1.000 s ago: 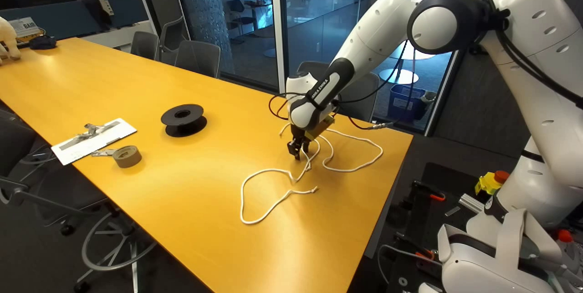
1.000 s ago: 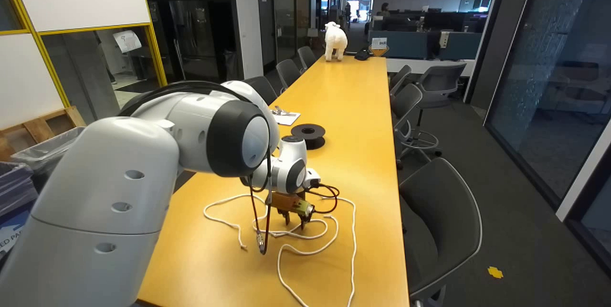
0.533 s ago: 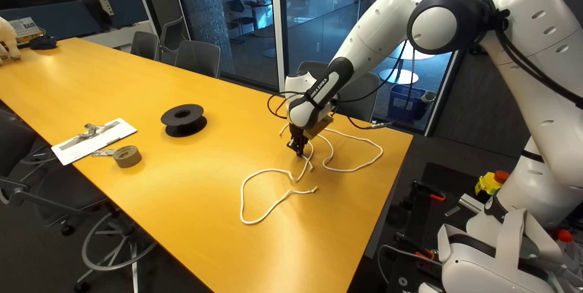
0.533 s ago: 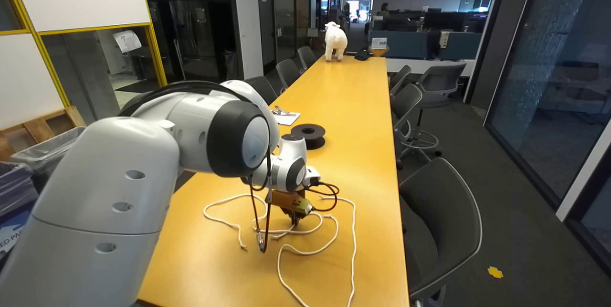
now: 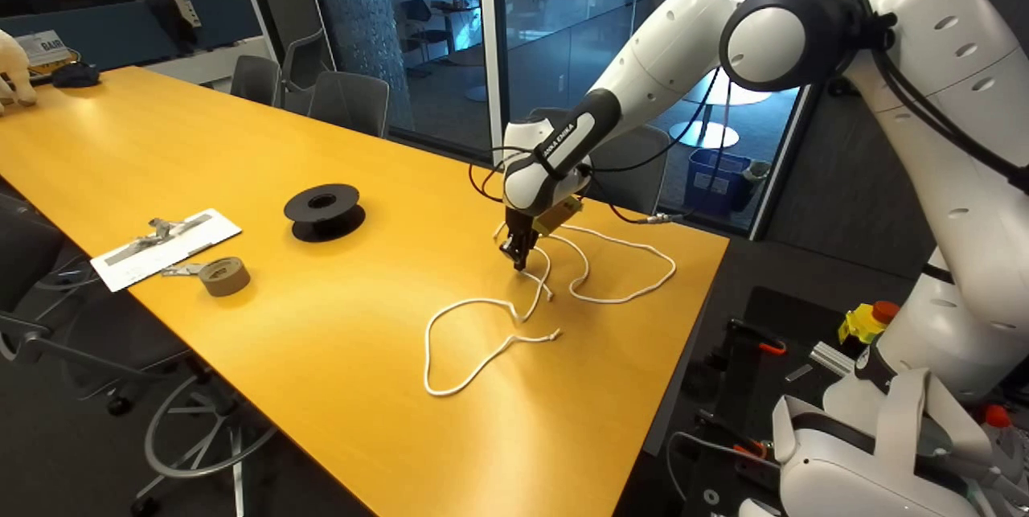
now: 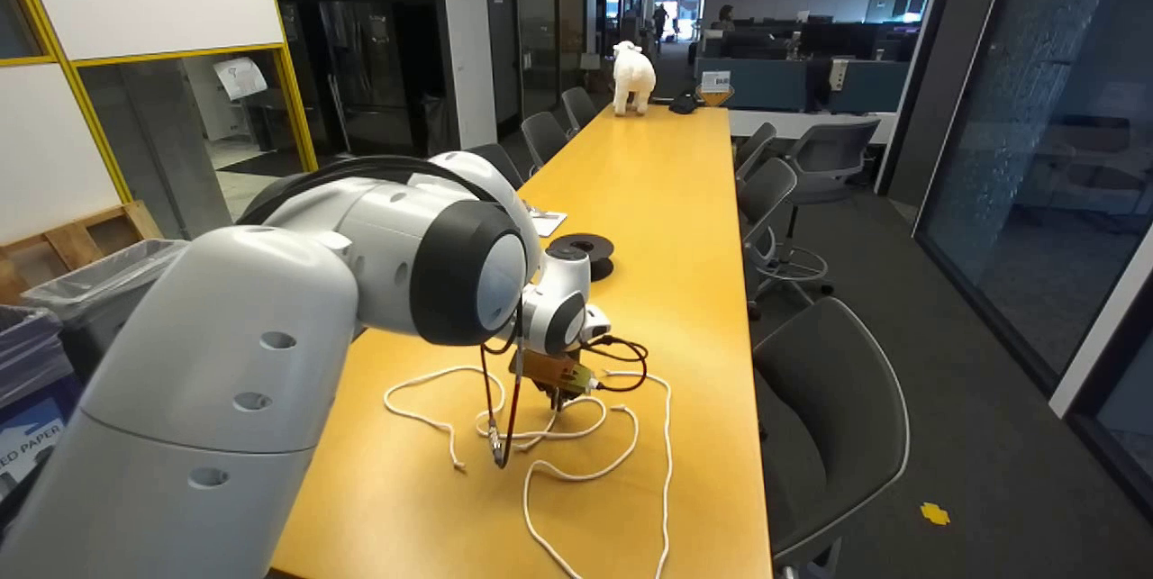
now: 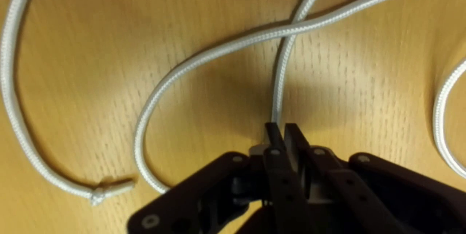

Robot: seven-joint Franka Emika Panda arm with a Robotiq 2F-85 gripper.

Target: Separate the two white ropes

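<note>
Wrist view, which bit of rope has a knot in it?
The curved white rope piece at the far left: its knot sits just before its tip. The other pieces show neither knot nor tip in this view.

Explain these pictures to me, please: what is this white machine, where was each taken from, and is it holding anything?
It is a jointed robot arm, ending in a dark two-fingered tool. The wide views come from two cameras standing apart from the arm; the close-up comes from a camera on its wrist, looking at the tool's tips. On the yellow-brown table lie two white ropes in curvy loops, with strands crossing near the tool. Farther along are a black spool, a roll of tape and a flat white card. The tool is nearly closed, and one rope appears pinched at its tips. The two look alike, so I cannot say which.
</note>
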